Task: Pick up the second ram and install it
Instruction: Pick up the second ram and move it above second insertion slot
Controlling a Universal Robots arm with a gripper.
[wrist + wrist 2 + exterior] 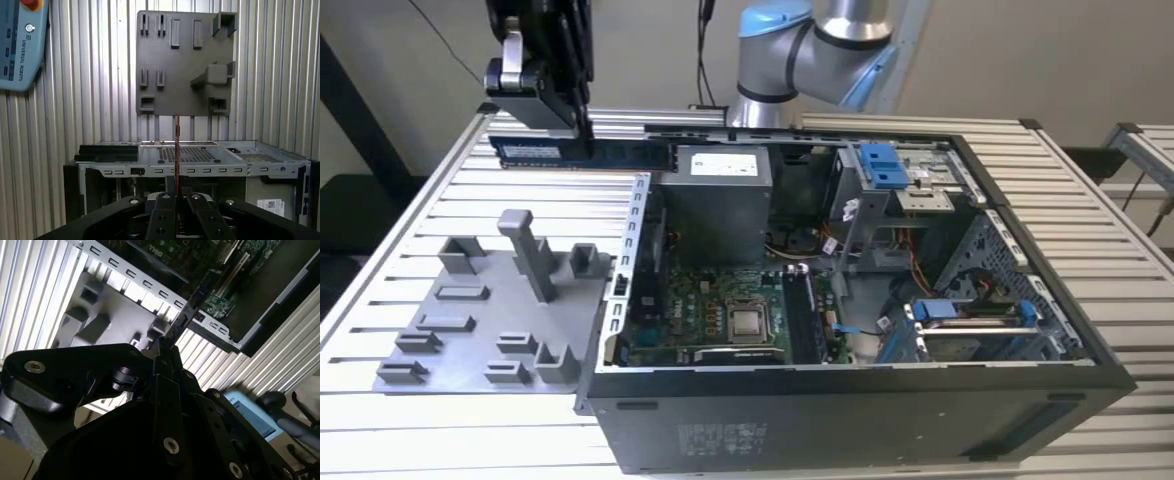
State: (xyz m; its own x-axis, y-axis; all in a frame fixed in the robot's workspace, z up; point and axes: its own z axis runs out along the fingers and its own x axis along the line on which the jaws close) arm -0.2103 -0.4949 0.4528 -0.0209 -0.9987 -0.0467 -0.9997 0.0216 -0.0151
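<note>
The second ram (627,153) is a long blue-green board held level, high above the slatted table, behind the grey holder plate and just off the open case's back left corner in the exterior view. My gripper (583,140) is shut on it near its middle, coming down from above. In the first wrist view the ram (178,145) shows edge-on, standing out from the closed gripper (177,189). In the second wrist view the ram (202,287) reaches out from the gripper (167,344) over the case's edge.
The open computer case (854,420) lies on its side with the motherboard (720,320), long black slots (807,315) and a grey power-supply box (720,200) inside. A grey holder plate (467,320) with upright blocks sits at the exterior view's left. A pale blue pendant (20,45) rests on the table.
</note>
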